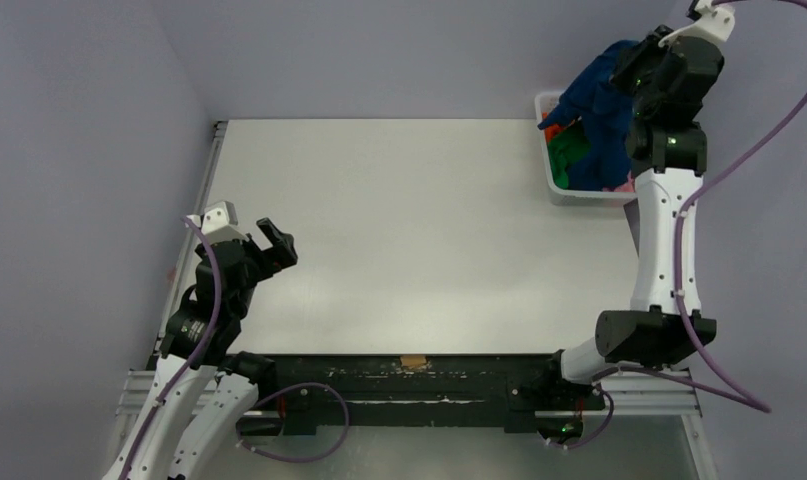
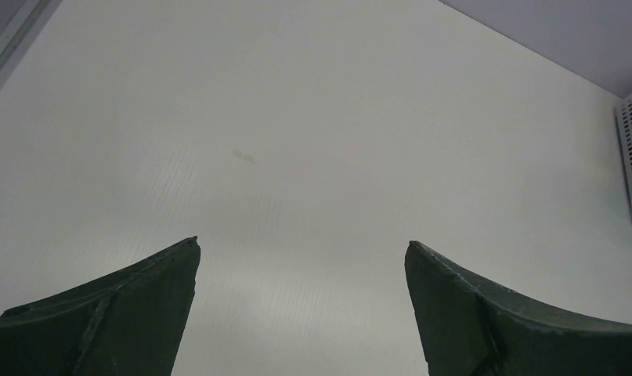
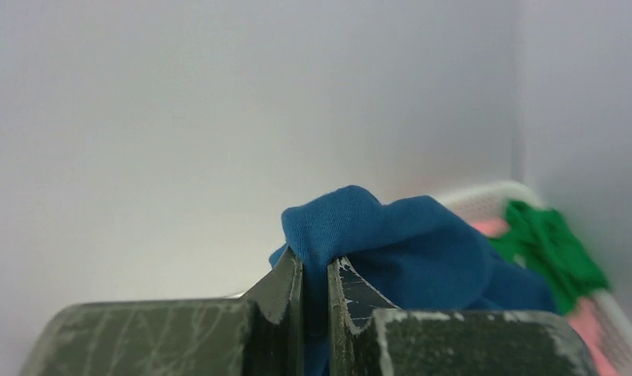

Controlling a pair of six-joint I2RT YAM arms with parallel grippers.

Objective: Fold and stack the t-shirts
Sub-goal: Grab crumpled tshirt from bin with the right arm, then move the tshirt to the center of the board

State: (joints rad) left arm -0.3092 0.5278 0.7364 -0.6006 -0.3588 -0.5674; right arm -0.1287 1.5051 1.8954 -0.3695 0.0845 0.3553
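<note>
Over the basket (image 1: 552, 178), the right gripper (image 3: 314, 270) pinches the blue shirt (image 3: 406, 243) half-raised, likely to carry it to the table (image 2: 312, 117) for folding, while the left gripper (image 2: 302, 243) gapes idle.

A white bench (image 1: 399, 230) is enclosed by pale lilac walls (image 1: 379, 50). A white lattice basket (image 1: 589, 196) is set at its far right corner. A small tan patch (image 1: 413, 361) is seen at the near edge.

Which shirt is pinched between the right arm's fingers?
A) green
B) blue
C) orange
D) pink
B: in the right wrist view, the blue shirt is clamped between the closed right fingers, while the green shirt lies in the basket.
</note>
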